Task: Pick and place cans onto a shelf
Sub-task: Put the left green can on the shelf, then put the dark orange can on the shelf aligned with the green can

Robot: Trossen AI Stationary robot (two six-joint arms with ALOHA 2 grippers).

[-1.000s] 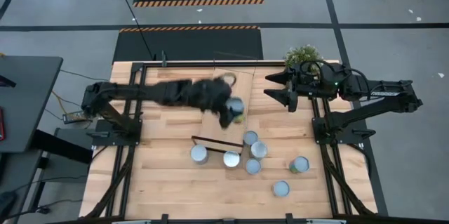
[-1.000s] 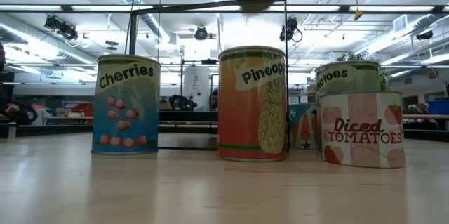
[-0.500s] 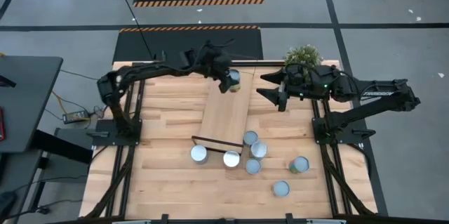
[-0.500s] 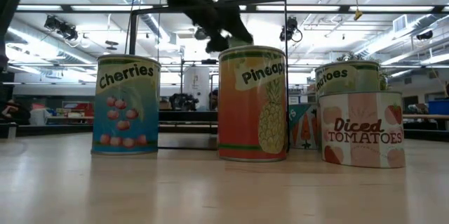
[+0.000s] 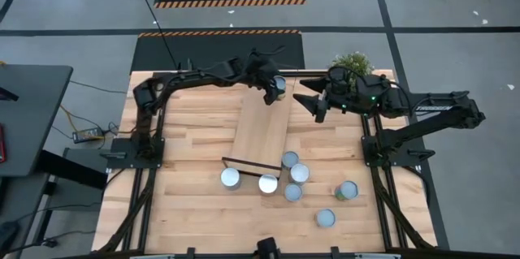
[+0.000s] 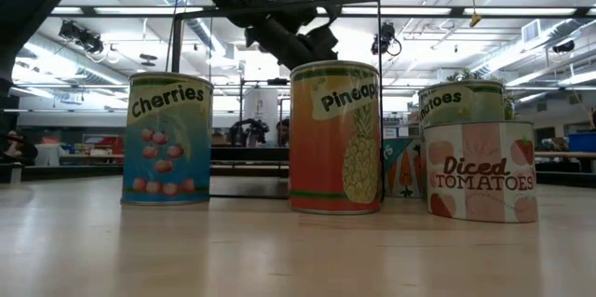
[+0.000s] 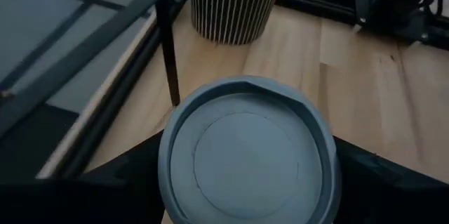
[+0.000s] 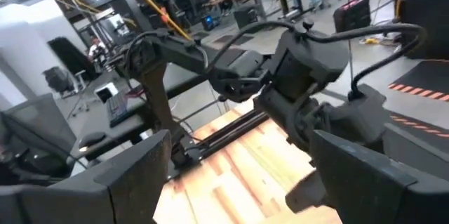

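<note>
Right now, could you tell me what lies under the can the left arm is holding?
In the high view, the left pincer holds the can over the far end of the shelf. Whether it touches the board is hidden by the can itself; the left wrist view shows wood around it.

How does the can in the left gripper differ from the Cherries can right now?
The held can is gripped by the left gripper over the far end of the shelf; the Cherries can stands free on the tabletop. The held can is beyond the shelf's black frame, the Cherries can nearer. The held can is tilted, the Cherries can upright, both with pale round tops.
</note>
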